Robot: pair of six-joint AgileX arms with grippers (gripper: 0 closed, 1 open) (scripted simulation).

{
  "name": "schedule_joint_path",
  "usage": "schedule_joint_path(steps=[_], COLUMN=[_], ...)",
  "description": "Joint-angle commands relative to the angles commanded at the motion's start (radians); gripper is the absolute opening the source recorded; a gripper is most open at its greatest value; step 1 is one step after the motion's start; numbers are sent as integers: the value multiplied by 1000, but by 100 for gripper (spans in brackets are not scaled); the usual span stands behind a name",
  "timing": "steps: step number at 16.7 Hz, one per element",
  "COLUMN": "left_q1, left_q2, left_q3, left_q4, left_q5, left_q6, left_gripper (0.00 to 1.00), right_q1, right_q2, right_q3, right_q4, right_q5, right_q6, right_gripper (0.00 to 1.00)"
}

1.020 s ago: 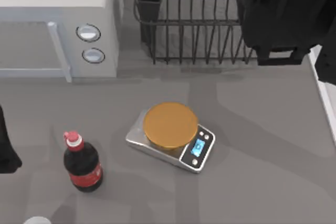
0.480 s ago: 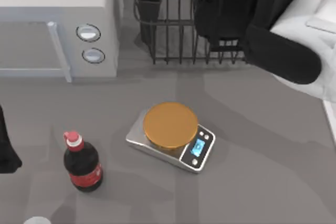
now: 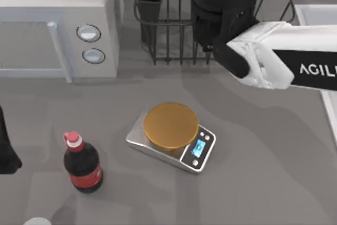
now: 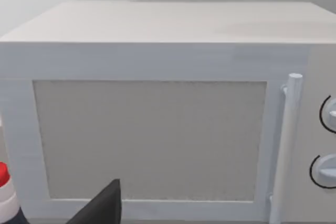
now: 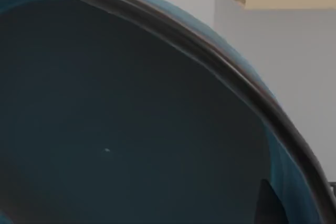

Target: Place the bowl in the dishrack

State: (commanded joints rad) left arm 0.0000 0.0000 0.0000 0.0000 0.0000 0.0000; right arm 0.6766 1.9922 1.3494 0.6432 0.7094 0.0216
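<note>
Right arm reaching across from right side of top view, right end effector [image 3: 218, 11] hanging over dishrack [image 3: 168, 30] at back of worktop [image 3: 263, 146]; fingers hidden, grip state impossible to tell. Bowl [image 5: 131, 124] sitting very close before right wrist camera, teal inside and dark rim showing. Left arm [image 3: 6, 151] idling at left edge. Microwave [image 3: 58, 25], scale [image 3: 197, 154] with orange disc [image 3: 171, 125], cola bottle [image 3: 83, 164] standing on worktop

The bowl [image 5: 131, 129] looks like smooth glazed ceramic with a soft sheen. The dishrack [image 3: 174, 30] is thin black wire, the scale [image 3: 171, 146] is brushed metal, and the tabletop [image 3: 263, 146] is plain matt grey.
</note>
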Motion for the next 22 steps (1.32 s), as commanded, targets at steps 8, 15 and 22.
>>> schedule_joint_path(steps=[8, 15, 22], left_q1=[0, 0, 0], left_q2=[0, 0, 0], left_q3=[0, 0, 0], left_q4=[0, 0, 0], left_q5=[0, 0, 0], left_q6=[0, 0, 0], left_gripper=[100, 100, 100], right_q1=[-45, -45, -45], right_q2=[52, 52, 52], right_q3=[-16, -16, -16], right_q4=[58, 58, 58], right_q5=[-44, -44, -44], right_q6=[-4, -4, -4], right_gripper=[8, 60, 100])
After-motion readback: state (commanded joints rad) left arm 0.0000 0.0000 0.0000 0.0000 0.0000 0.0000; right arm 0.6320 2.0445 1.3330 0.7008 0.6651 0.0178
